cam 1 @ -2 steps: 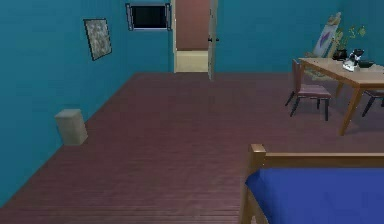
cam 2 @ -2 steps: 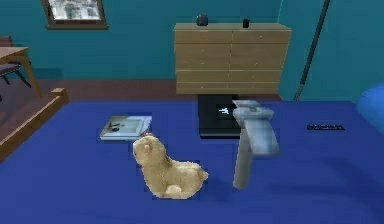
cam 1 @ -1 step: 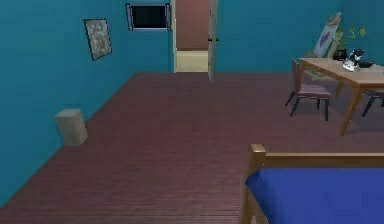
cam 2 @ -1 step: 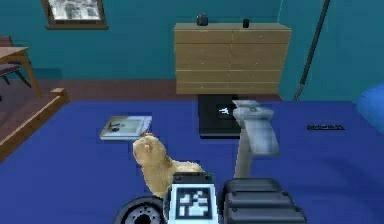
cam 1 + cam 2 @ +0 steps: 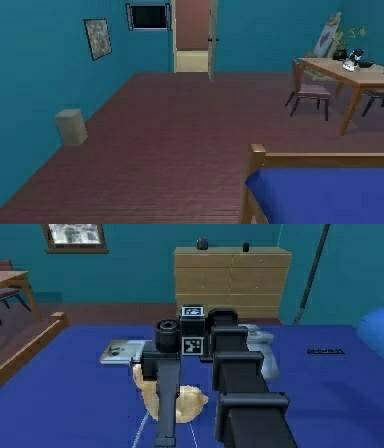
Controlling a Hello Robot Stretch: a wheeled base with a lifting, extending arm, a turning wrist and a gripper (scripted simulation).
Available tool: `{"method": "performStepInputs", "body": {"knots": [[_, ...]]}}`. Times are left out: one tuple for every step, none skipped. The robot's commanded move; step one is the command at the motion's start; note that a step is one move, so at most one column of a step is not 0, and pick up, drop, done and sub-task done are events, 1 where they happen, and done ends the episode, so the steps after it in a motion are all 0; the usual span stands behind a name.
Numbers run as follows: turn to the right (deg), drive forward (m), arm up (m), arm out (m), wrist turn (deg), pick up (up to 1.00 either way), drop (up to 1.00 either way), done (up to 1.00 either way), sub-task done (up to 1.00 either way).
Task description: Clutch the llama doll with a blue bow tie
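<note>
Lying at the gripper, a tan doll and grey slab share the bed; cannot tell if it holds anything.

No legible text, label, number or sign in either view.

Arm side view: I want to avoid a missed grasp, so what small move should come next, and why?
Probably lower the end effector slightly toward the tan soft shape lying on the blue bed. It sits right at that shape, which rests on the cover, so I cannot tell whether anything is held. A closer approach seems safer than lifting.
</note>
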Motion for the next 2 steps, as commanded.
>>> {"method": "performStepInputs", "body": {"knots": [[0.0, 0.0, 0.0, 0.0, 45.0, 0.0, 0.0, 0.0, 0.0], [0.0, 0.0, 0.0, 0.0, 45.0, 0.0, 0.0, 0.0, 0.0]]}}
